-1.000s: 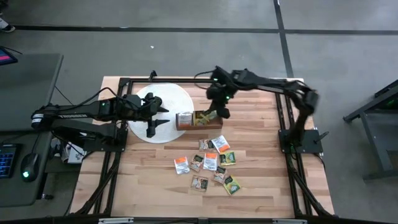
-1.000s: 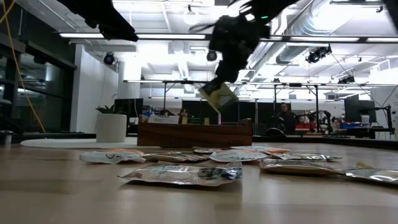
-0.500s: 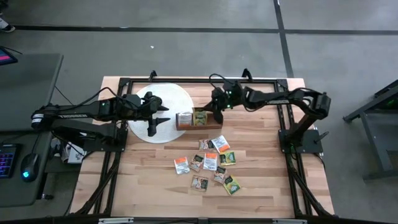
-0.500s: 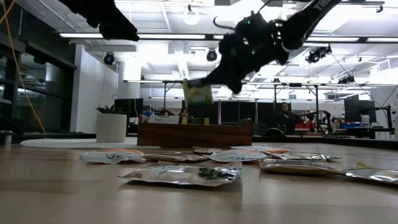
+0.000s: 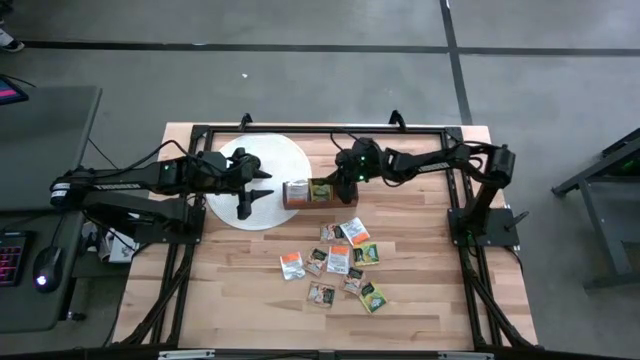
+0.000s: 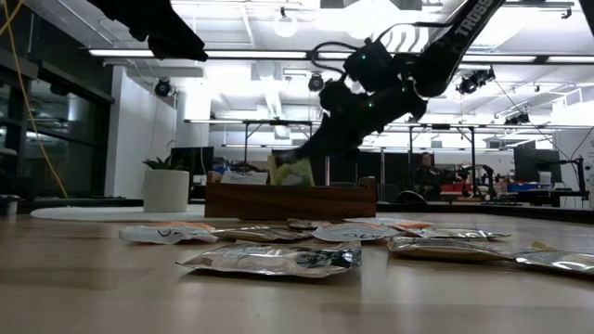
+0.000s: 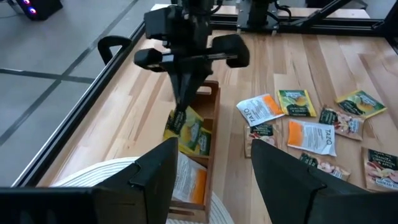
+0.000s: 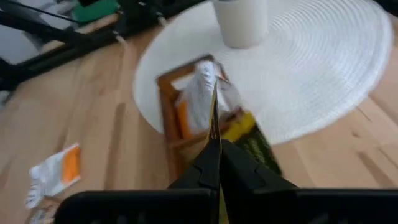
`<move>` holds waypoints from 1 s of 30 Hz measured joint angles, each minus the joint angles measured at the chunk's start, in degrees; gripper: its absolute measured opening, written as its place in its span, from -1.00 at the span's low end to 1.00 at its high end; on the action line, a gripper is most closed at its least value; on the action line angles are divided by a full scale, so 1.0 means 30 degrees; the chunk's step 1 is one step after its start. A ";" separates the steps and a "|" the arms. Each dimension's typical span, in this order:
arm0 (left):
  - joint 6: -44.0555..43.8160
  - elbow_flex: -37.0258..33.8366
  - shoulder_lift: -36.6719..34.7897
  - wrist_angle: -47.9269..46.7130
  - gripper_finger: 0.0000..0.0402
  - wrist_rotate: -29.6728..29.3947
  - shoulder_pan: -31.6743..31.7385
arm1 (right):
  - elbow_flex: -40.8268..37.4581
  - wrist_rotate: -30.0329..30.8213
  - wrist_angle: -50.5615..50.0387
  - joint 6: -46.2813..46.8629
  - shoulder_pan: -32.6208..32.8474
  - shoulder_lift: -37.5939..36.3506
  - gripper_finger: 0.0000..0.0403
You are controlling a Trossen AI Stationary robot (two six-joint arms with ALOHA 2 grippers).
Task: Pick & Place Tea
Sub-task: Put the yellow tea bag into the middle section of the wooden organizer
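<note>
We are lowering a green-and-yellow sachet (image 7: pixel 186 132), pinched in our right gripper (image 7: pixel 180 112), into the wooden box (image 5: pixel 320 191) at twelve o'clock of the loose sachets (image 5: pixel 340 260). Next, we judge, it must release inside the middle compartment. Our left gripper (image 5: pixel 252 190) waits spread and empty over the white disc (image 5: pixel 285 160).

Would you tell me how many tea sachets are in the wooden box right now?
3: an orange-and-white sachet in the end compartment of the wooden box by the white disc, a green-and-yellow sachet in the middle compartment, and another gripped by the right gripper. More may be hidden beneath.

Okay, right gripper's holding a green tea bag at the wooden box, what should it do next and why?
Probably ease down a little, then open. The right gripper is shut on the green sachet, which sits tilted and only partly inside the wooden box.
</note>
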 joint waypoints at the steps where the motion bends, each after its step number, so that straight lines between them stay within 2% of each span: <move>1: 0.0000 0.0000 0.0000 -0.0005 0.01 0.0060 0.0000 | -0.0003 0.0169 -0.0043 0.0000 0.0000 0.0035 -1.00; 25: 0.0036 0.0000 0.0000 -0.0005 0.01 0.0153 0.0000 | 0.0004 0.0503 -0.1268 0.0542 0.0503 0.0172 -1.00; 30: 0.0106 0.0000 0.0000 -0.0005 0.01 0.0160 0.0001 | 0.0012 0.1343 -0.1858 0.0787 0.0495 0.0166 -0.97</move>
